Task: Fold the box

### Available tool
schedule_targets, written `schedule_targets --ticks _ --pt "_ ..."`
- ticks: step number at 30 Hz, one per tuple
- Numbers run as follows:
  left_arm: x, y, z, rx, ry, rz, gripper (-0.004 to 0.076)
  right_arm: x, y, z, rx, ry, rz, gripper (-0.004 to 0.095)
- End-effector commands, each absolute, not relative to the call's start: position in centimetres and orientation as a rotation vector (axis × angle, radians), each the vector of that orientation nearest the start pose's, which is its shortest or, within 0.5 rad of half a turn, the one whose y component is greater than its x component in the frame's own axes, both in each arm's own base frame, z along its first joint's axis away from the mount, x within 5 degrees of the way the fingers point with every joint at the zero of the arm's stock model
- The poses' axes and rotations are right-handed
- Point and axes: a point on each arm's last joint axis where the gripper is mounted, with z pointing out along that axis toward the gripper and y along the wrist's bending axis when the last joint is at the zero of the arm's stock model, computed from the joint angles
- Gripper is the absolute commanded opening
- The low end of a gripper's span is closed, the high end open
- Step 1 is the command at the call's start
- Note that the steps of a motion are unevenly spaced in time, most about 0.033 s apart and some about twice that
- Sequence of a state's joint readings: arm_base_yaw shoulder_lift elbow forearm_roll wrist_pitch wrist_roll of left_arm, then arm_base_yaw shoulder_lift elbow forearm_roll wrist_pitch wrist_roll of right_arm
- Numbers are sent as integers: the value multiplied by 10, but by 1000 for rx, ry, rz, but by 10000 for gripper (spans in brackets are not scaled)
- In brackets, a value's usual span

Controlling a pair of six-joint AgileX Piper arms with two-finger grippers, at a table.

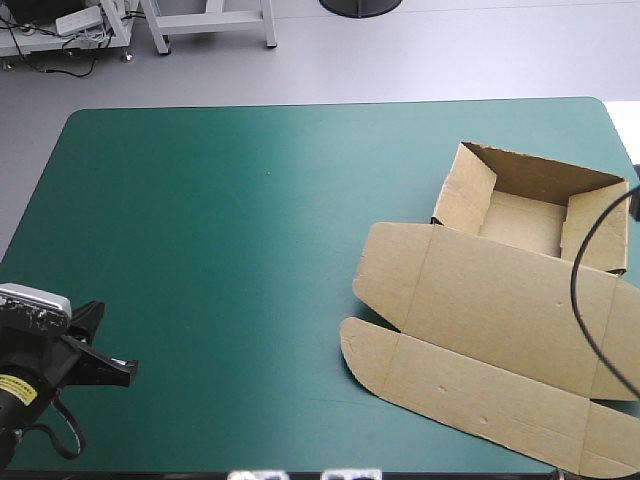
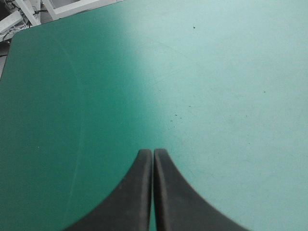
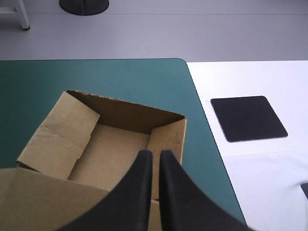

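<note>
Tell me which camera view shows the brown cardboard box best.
The high view: almost the whole brown cardboard box is there, walls raised as an open tray, lid lying flat. The right wrist view shows mostly the tray part. The left wrist view shows only the teal-green table cover.

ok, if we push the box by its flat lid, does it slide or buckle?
Probably slides: the box is thin board on a smooth cover, so likely light. The lid has creases and may hinge there rather than push stiffly.
</note>
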State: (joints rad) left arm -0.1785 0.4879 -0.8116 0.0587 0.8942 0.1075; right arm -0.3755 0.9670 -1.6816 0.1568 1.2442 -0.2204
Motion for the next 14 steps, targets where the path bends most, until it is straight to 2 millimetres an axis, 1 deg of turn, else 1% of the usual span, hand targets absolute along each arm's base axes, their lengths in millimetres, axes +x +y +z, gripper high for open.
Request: schedule_targets --ticks 1,7,11,14 --pt "73 -9 380 291 1937 23 -6 83 -19 522 104 1976 -216 42" --pt "72 -11 381 285 1930 -9 -6 54 -7 484 110 1962 -217 42" --pt "64 -10 384 278 1890 -16 -6 39 -1 456 115 1949 -209 40" --pt "55 -8 386 271 1851 -19 -6 32 7 438 76 1916 -170 34"
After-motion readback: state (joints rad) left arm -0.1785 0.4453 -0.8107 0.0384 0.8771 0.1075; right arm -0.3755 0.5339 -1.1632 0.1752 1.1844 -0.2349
